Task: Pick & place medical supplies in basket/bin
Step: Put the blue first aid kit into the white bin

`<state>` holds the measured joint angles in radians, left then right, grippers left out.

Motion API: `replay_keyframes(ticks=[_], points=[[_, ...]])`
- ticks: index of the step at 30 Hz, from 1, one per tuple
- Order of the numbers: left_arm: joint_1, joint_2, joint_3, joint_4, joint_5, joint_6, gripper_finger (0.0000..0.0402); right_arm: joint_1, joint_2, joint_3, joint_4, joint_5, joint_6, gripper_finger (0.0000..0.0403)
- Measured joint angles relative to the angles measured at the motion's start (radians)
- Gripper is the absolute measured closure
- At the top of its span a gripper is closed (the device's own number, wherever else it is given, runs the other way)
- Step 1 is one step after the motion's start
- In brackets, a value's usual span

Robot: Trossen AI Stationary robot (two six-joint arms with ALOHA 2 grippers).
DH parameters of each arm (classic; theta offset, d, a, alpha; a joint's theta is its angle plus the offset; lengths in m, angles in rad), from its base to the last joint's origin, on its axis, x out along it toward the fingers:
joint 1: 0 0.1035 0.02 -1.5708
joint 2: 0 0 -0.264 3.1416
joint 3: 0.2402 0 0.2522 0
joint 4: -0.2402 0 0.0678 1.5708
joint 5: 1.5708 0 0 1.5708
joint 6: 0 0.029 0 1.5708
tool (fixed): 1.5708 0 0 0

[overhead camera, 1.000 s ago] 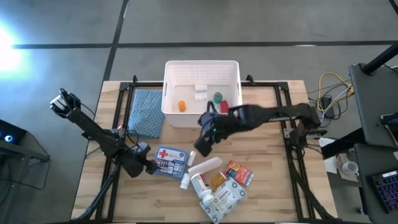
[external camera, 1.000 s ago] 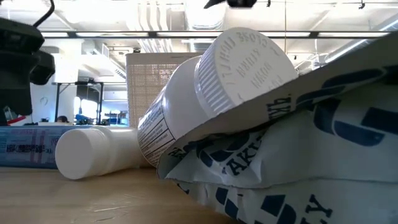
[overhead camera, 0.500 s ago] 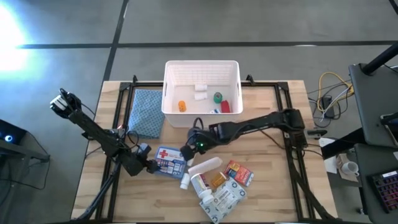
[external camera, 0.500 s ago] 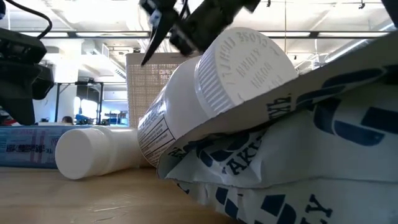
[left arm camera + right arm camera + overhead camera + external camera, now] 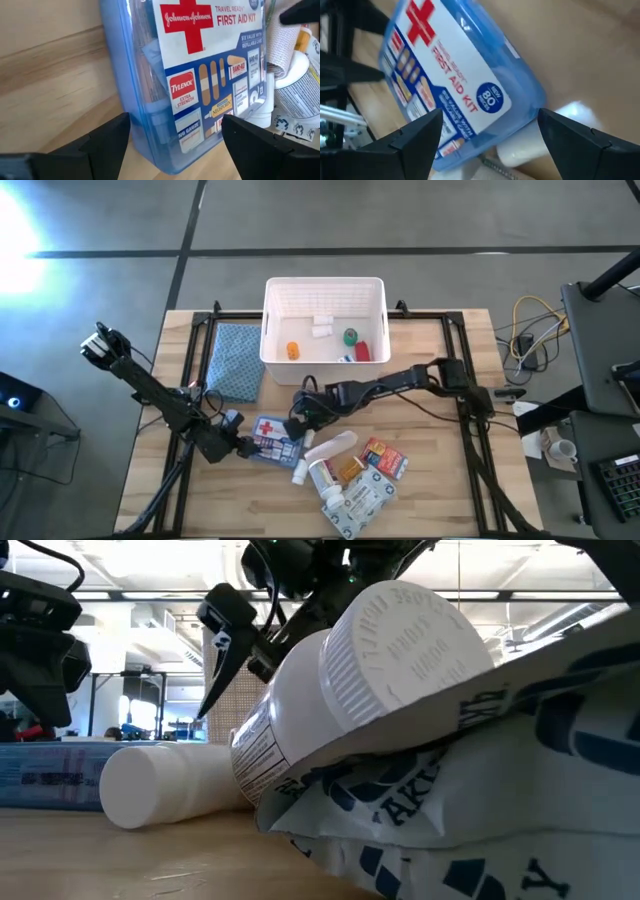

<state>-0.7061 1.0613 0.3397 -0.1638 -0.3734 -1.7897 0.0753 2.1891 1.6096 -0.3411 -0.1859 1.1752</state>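
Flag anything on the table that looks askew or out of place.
The first-aid kit lies skewed to the table edge, with the left gripper at one end and the right gripper open at the other. Beside it the loose supplies sit in a jumble: a white bottle leans tipped on a crumpled pack. Nothing looks spilled.

I have the bin (image 5: 325, 290) at the table's (image 5: 440, 480) far edge, a cloth (image 5: 235, 360) just left of it. The first-aid box (image 5: 272, 438) lies nearer me, left gripper (image 5: 240, 445) at its left end, right gripper (image 5: 300, 420) at its right. The remaining supplies (image 5: 350, 475) cluster right of the box
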Motion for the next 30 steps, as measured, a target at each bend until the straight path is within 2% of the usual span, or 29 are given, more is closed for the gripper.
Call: replay_keyframes(ticks=[3,9,13,22,24,30], points=[[0.000,0.000,0.000,0.001,0.000,0.000,0.0109,0.000,0.028,0.000,0.005,-0.016,-0.013,0.0088],[0.000,0.008,-0.001,-0.003,-0.013,0.000,0.0109,-0.002,0.074,0.002,0.053,-0.130,-0.053,0.0087],[0.000,0.039,-0.001,0.007,-0.023,-0.001,0.0109,-0.001,0.082,0.002,0.076,-0.125,-0.056,0.0087],[-0.003,0.071,-0.001,0.065,0.002,-0.010,0.0109,-0.002,0.050,0.061,0.076,-0.017,-0.177,0.0087],[0.001,0.073,0.000,0.075,-0.039,0.006,0.0109,-0.006,0.035,0.101,0.133,-0.010,-0.207,0.0087],[0.002,0.070,-0.001,0.095,-0.096,0.069,0.0109,0.011,0.022,0.215,0.118,-0.027,-0.292,0.0088]])
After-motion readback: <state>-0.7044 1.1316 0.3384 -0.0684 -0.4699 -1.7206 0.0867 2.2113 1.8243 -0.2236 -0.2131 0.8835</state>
